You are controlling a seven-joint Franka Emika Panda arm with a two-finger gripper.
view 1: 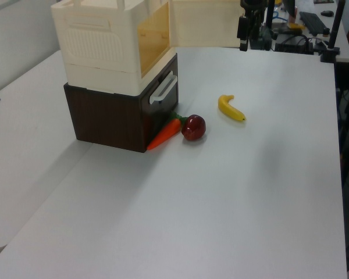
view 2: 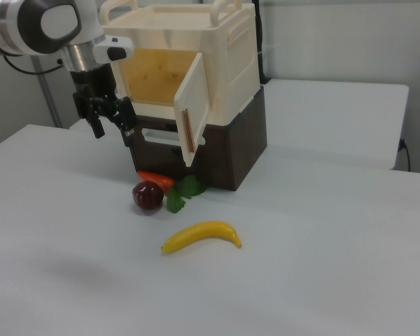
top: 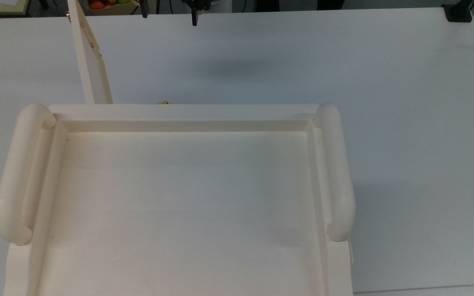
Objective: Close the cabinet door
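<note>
Right now your gripper (view 2: 112, 127) hangs above the white table (view 2: 322, 266) with its fingers (view 2: 96, 128) spread apart and nothing between them. You see it in the right view left of the cabinet door (view 2: 194, 105), which stands swung wide open from the cream cabinet (view 2: 231, 56). Below, an apple (view 2: 148, 195), carrot (view 2: 156, 179) and banana (view 2: 201, 236) lie on the table.
</note>
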